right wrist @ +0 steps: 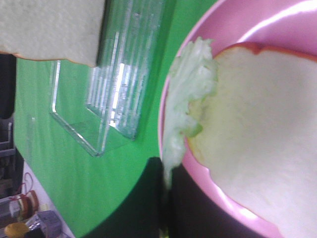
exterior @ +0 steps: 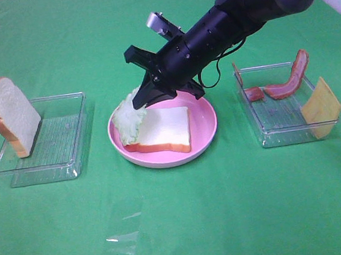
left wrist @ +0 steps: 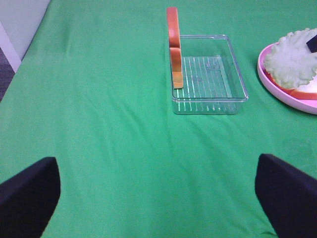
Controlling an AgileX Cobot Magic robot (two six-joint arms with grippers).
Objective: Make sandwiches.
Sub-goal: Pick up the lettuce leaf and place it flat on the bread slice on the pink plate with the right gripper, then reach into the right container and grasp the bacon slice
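A white bread slice (exterior: 161, 130) lies flat on the round pink plate (exterior: 203, 120) in the middle. Pale green lettuce (exterior: 128, 115) hangs over the slice's left edge, and my right gripper (exterior: 144, 98), reaching across from the right, is shut on its upper edge. In the right wrist view the lettuce (right wrist: 190, 94) runs down between the dark fingers (right wrist: 148, 198), beside the bread (right wrist: 257, 144). A second bread slice (exterior: 12, 115) leans upright in the left clear tray (exterior: 57, 160). My left gripper (left wrist: 158, 198) is open over bare cloth, short of that tray (left wrist: 208, 102).
The right clear tray (exterior: 295, 136) holds bacon strips (exterior: 288, 82) and a yellow-orange cheese slice (exterior: 321, 108) leaning on its right wall. Green cloth covers the table. A scrap of clear film (exterior: 124, 231) lies near the front.
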